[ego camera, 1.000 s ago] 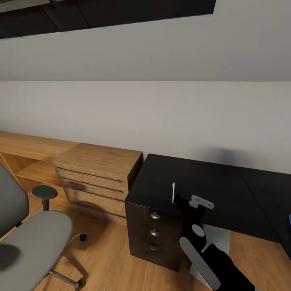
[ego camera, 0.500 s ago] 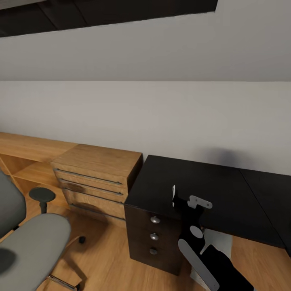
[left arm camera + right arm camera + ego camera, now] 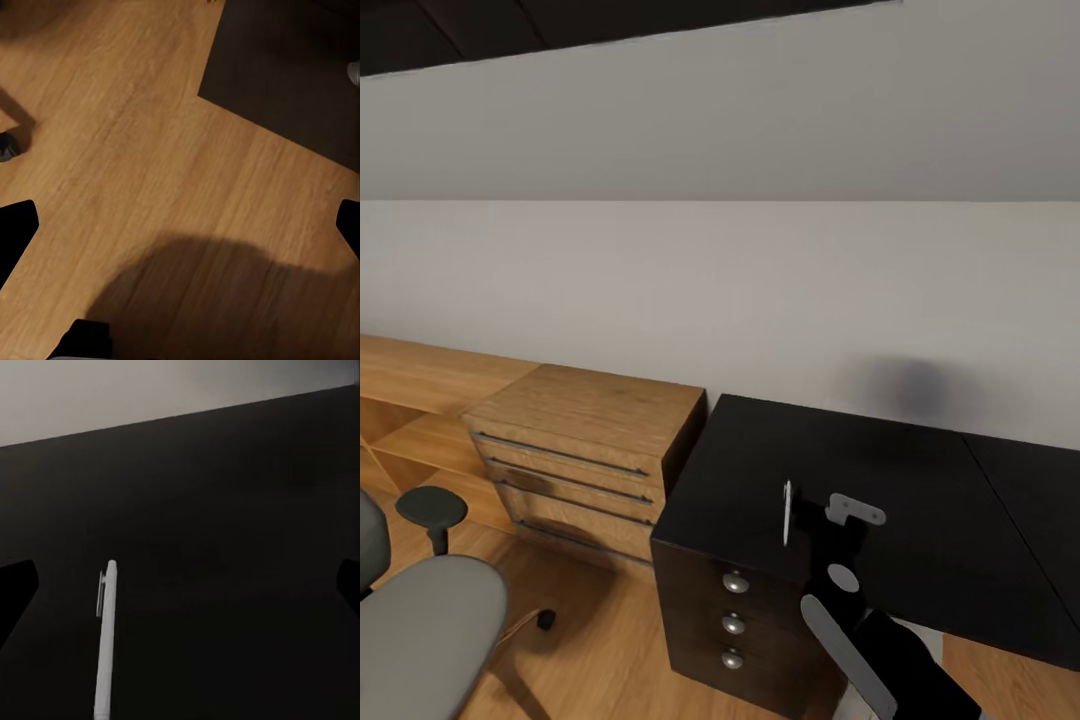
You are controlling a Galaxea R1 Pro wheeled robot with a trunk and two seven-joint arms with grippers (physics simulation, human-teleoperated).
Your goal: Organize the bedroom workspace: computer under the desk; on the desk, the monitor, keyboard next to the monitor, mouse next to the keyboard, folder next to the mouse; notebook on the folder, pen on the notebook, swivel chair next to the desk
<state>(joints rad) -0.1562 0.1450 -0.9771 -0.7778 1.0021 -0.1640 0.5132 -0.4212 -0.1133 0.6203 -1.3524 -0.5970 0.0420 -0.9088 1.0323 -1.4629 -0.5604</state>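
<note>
- A plain pale wall (image 3: 720, 290) fills the back of the room, with a warm wood floor (image 3: 600, 660) below it.
- Against the wall stands a light wood cabinet (image 3: 580, 440) with long bar handles on its drawers; a low wood shelf unit (image 3: 410, 400) runs on from it toward the left.
- Just beside the cabinet is the desk (image 3: 880, 480), its glossy black top reaching to the right edge of the head view. Under its near left corner sit dark drawers (image 3: 730, 630) with three round silver knobs.
- The swivel chair (image 3: 420, 630) is at the lower left, well apart from the desk: grey seat, one black armrest, a caster on the floor.
- The right arm (image 3: 880, 660) rises from the bottom of the head view, and the right gripper (image 3: 800, 520) is over the desk's near left corner.
- The pen (image 3: 787, 512) lies flat on the desk top by that gripper, a thin white stick. In the right wrist view the pen (image 3: 106, 639) lies along the gripper's line over the black desk top, its lower end out of frame. I cannot tell whether the fingers are clamped on it.
- The left gripper (image 3: 180, 225) points down at the wood floor, its dark fingertips (image 3: 15, 232) spread wide at both edges of its view, nothing between them. A dark desk side and a silver knob (image 3: 354, 73) show at one corner.
</note>
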